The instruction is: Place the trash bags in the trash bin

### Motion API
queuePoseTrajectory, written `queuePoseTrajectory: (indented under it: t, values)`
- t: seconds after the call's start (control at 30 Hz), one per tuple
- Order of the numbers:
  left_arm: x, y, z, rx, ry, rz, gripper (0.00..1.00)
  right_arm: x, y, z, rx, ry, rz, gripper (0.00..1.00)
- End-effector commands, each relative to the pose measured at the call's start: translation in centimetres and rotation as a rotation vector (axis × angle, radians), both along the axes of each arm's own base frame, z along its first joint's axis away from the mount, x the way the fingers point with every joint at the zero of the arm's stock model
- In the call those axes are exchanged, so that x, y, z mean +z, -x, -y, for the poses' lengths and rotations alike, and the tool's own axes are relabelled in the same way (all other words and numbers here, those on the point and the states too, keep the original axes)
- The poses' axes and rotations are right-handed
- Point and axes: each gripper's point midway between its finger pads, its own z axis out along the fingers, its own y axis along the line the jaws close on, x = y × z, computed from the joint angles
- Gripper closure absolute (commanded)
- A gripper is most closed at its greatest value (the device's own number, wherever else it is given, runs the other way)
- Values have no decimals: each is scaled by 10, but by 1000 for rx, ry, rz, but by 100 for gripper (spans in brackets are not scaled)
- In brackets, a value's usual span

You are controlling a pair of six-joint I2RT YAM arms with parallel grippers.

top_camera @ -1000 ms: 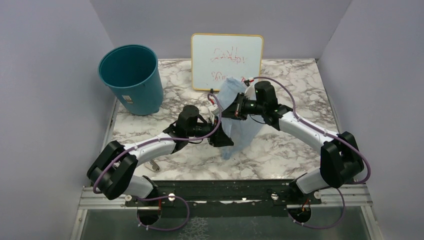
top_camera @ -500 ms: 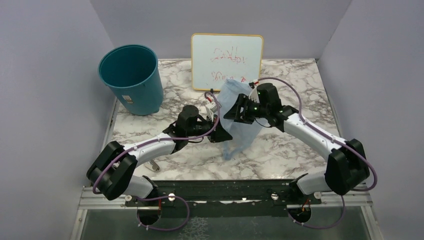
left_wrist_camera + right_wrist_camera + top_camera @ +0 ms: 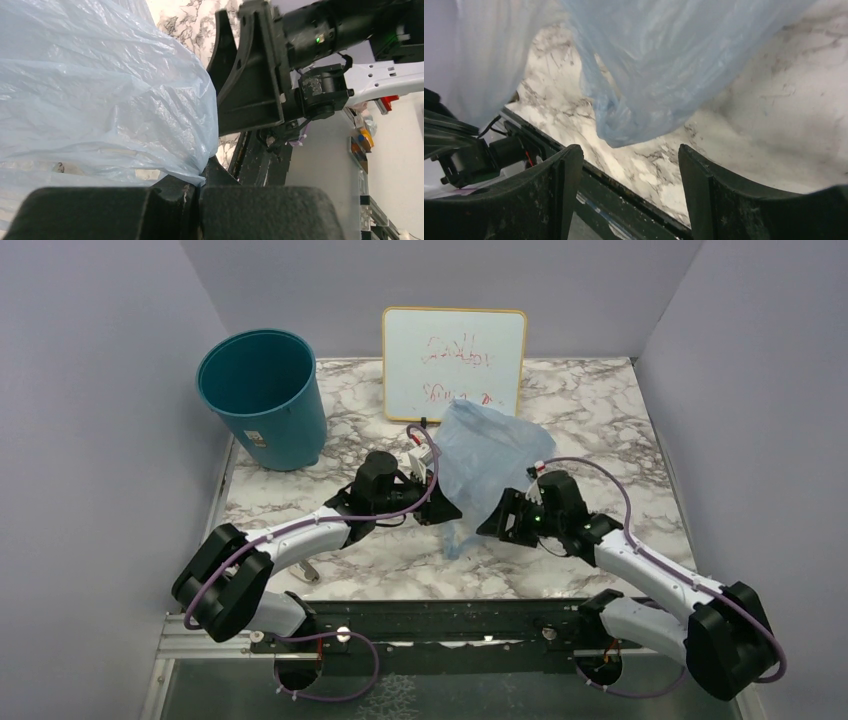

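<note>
Your left gripper (image 3: 199, 187) pinches the translucent light-blue plastic bag (image 3: 482, 455); right gripper (image 3: 630, 165) gapes empty; round teal bin (image 3: 263, 398) at ten o'clock awaits.

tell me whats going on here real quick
Two robot arms are working on getting a light-blue trash bag into the teal trash bin. The left gripper is shut on an edge of the bag and holds it up over the marble table. The right gripper is open with nothing between its fingers, just below the hanging bag. The bin stands at the back left, apart from the bag.
</note>
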Motion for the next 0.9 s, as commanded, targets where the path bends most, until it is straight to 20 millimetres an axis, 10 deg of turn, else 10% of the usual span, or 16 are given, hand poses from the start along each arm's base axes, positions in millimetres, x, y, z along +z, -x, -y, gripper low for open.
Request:
queuePoseTrajectory:
  t: [0.0, 0.3, 0.87]
  values:
    - [2, -2, -4, 14, -10, 32, 100, 16, 4, -23, 38, -137, -23, 25]
    - [0, 0, -5, 10, -21, 19, 100, -30, 14, -37, -90, -273, -305, 31]
    - [2, -1, -9, 38, -28, 27, 100, 27, -56, 19, -234, 88, 159, 100]
